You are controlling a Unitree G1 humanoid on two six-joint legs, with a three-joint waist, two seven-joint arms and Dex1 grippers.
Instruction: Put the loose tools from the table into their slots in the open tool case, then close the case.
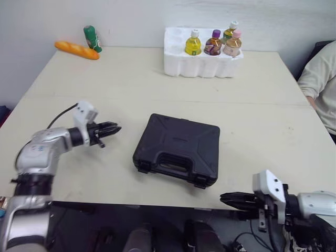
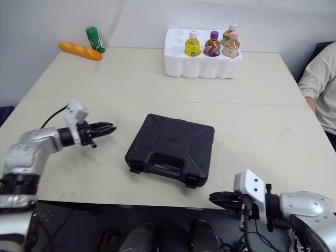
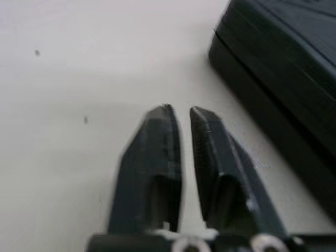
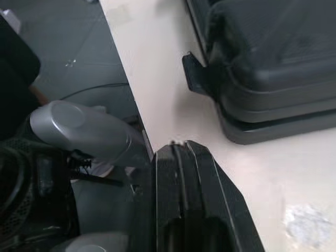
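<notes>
- The case (image 1: 177, 148) lies shut in the middle of the frame, on the surface (image 1: 252, 100).
- Our left pincer (image 1: 116, 128) is at the middle left, near the case's left side. Its fingers are almost pressed together and hold nothing.
- Our right pincer (image 1: 223, 198) is at the lower right, just off the near edge of the surface. It is clenched tight on nothing.
- A latch (image 4: 195, 77) sticks out from the front of the case. We think the latches are not snapped down yet. If we stop here, the lid could pop open when the case is lifted.
- If we push a latch from the front, the case could slide away, because nothing holds it from behind.
- The right pincer looks higher than the top of the surface. If it goes straight ahead, it could knock the case round.
- A clenched tip could slip off the small latch.
- We cannot see inside. A tool sitting wrong in its slot could keep the lid from going all the way down.
</notes>
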